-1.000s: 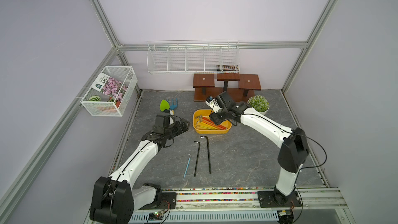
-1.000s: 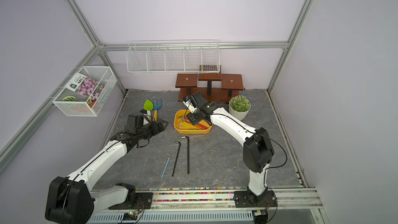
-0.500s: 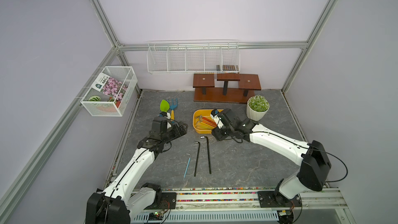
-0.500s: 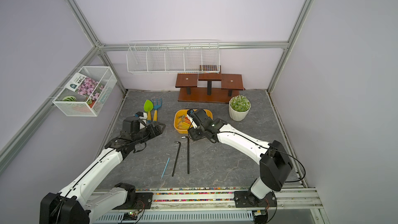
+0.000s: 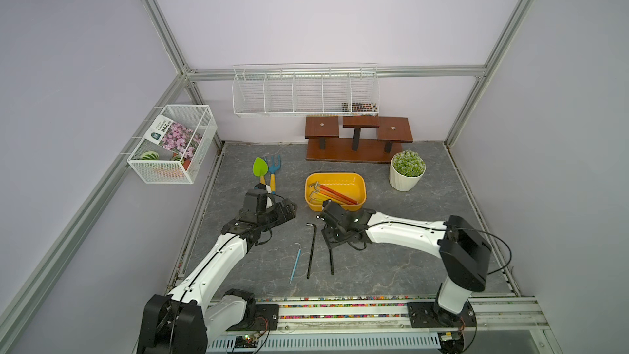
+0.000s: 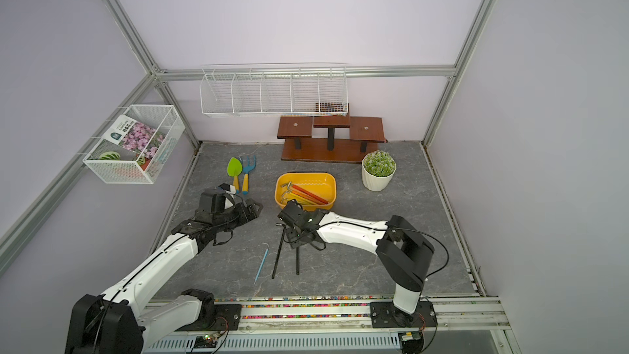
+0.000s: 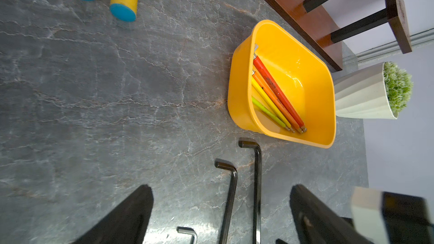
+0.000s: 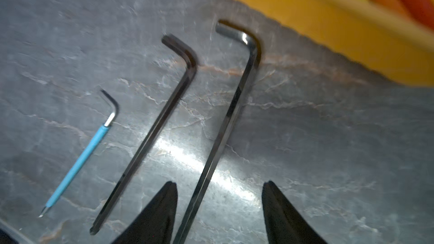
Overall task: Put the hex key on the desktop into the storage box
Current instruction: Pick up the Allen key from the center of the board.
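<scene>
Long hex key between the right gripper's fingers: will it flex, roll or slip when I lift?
The long hex key looks like solid metal, so probably stiff. Its bent end lies flat on the desktop, so it likely won't roll. The shaft is thin and glossy, so it may skid or pivot as the open right gripper closes.

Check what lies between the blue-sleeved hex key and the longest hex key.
A shorter black hex key, flat on the desktop; the right wrist view shows it.
</scene>
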Controlling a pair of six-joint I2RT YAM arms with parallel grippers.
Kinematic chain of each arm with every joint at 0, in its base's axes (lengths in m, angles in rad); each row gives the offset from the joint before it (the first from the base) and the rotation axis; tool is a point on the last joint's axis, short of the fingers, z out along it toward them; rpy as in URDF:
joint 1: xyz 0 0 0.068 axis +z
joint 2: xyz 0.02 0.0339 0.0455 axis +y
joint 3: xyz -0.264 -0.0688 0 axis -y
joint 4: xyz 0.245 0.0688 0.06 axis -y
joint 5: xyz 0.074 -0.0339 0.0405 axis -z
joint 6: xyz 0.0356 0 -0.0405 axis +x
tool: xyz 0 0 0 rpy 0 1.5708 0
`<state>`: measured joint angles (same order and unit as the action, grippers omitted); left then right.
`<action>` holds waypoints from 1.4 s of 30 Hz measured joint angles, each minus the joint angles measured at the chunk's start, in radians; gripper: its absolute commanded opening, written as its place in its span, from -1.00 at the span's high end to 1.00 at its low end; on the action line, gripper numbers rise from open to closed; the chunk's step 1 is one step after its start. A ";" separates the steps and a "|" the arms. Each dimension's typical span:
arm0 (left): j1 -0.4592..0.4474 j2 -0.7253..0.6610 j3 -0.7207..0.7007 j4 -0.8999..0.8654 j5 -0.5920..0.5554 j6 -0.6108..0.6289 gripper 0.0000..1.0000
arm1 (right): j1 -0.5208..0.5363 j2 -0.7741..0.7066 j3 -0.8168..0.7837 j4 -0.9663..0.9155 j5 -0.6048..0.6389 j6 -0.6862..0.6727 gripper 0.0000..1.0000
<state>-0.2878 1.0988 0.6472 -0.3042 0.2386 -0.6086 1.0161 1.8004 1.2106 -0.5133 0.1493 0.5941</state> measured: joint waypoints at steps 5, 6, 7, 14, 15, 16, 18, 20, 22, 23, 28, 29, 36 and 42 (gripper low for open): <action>0.000 0.003 -0.001 0.002 0.000 0.000 -0.92 | 0.007 0.068 0.025 -0.021 0.011 0.065 -0.27; 0.000 0.003 -0.002 0.005 0.000 0.000 -0.92 | 0.007 0.071 0.031 -0.023 0.011 0.074 -0.27; 0.000 0.003 -0.004 0.010 0.000 0.000 -0.92 | 0.007 0.076 0.038 -0.024 0.011 0.081 -0.27; 0.000 0.003 -0.017 0.016 0.000 0.000 -0.92 | 0.007 0.097 0.068 -0.026 0.012 0.109 -0.27; 0.000 0.003 -0.017 0.016 0.000 0.000 -0.92 | 0.007 0.101 0.068 -0.027 0.012 0.111 -0.27; 0.000 0.003 -0.017 0.016 0.000 0.000 -0.92 | 0.007 0.104 0.068 -0.030 0.012 0.113 -0.27; 0.000 0.003 -0.017 0.016 0.000 0.000 -0.92 | 0.007 0.111 0.068 -0.030 0.011 0.119 -0.27; 0.000 0.003 -0.017 0.016 0.000 0.000 -0.92 | 0.007 0.118 0.068 -0.031 0.011 0.124 -0.26; 0.000 0.003 -0.017 0.017 0.000 0.000 -0.92 | 0.007 0.124 0.068 -0.033 0.012 0.124 -0.25; 0.000 0.003 -0.017 0.017 0.001 0.000 -0.92 | 0.007 0.126 0.068 -0.034 0.012 0.124 -0.25; 0.000 0.006 -0.017 0.020 0.001 0.000 -0.92 | 0.008 0.129 0.068 -0.036 0.011 0.125 -0.22; 0.000 0.007 -0.017 0.022 0.001 0.000 -0.92 | 0.008 0.130 0.068 -0.036 0.011 0.125 -0.22; 0.000 0.027 -0.017 0.037 0.002 0.000 -0.92 | 0.010 0.147 0.071 -0.035 0.023 0.127 -0.16; 0.000 0.041 -0.017 0.045 0.005 -0.001 -0.92 | 0.014 0.151 0.073 -0.035 0.039 0.130 -0.06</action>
<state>-0.2878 1.1400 0.6300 -0.2592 0.2440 -0.6094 1.0306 1.9514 1.2839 -0.5488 0.1879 0.7238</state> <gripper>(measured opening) 0.958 0.551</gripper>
